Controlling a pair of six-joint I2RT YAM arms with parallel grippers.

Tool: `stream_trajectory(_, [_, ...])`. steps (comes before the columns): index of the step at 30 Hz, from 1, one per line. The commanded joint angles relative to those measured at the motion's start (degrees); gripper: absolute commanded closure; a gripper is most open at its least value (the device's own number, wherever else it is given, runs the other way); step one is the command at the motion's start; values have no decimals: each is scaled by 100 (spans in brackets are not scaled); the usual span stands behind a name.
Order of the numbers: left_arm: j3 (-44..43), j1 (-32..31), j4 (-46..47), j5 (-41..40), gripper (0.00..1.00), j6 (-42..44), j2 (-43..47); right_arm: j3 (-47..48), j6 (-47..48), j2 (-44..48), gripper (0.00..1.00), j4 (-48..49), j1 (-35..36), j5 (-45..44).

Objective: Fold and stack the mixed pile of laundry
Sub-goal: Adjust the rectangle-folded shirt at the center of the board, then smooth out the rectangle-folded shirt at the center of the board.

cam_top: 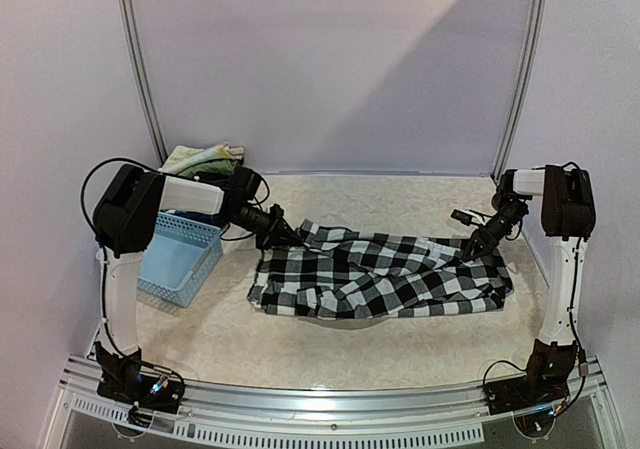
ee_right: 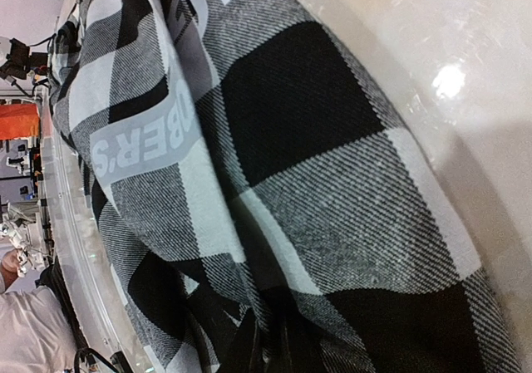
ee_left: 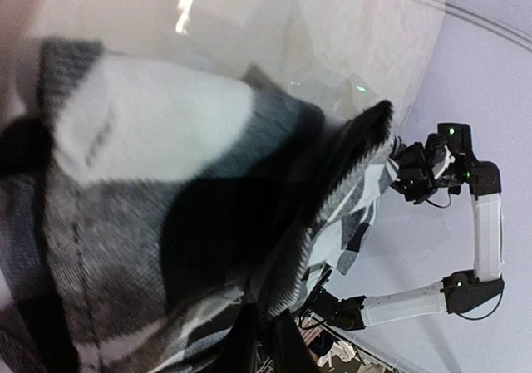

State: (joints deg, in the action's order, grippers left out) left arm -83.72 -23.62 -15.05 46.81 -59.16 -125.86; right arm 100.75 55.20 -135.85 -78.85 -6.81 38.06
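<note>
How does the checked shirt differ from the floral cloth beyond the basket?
The checked shirt is black-and-white and spread out centrally; the floral cloth is pale yellow-green and bunched at the far left. Left end effector and right end effector hold the shirt's ends; the cloth is unheld. Both are soft fabric.

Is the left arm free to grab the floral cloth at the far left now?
Probably not yet: the left gripper looks shut on a corner of the shirt and must release first. The floral cloth itself lies uncovered, close beside that arm.
</note>
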Motion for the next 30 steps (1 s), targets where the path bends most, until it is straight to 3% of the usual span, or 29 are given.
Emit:
stream_trajectory(1, [-369, 84, -566, -284, 89, 353, -384, 59, 152, -155, 86, -1040, -13, -124])
stream_trajectory(5, [-616, 101, -695, -574, 85, 470, -240, 153, 184, -8, 77, -1160, -10, -56])
stream_trajectory(10, [-1315, 74, -1771, -1331, 81, 1176, 148, 391, 141, 431, 53, -1356, -10, -6])
stream_trajectory(11, [-1461, 69, -2026, -1540, 79, 1333, 230, 405, 134, 555, 24, -1361, -13, -10])
stream_trajectory(12, [-1603, 68, -2336, -1734, 78, 1491, 302, 425, 95, 644, 4, -1357, -13, -30])
stream_trajectory(18, [-2069, -135, -2674, -2419, 77, 2090, 553, 611, -232, 1169, 1, -1254, -13, 12])
stream_trajectory(22, [-2319, -430, -2390, -2247, 77, 2541, 405, 628, -522, 1565, 1, -893, 8, 363])
stream_trajectory(24, [-2334, -539, -2070, -1949, 76, 2651, 271, 286, -766, 1905, 1, -192, 66, 544])
stream_trajectory(27, [-2458, -683, -1479, -1309, 77, 2540, -81, -984, -1397, 2821, 1, 1744, 199, 837])
stream_trajectory(30, [-2780, -842, -1148, -789, 80, 2403, -533, -1933, -1816, 3440, 1, 2991, 403, 1686])
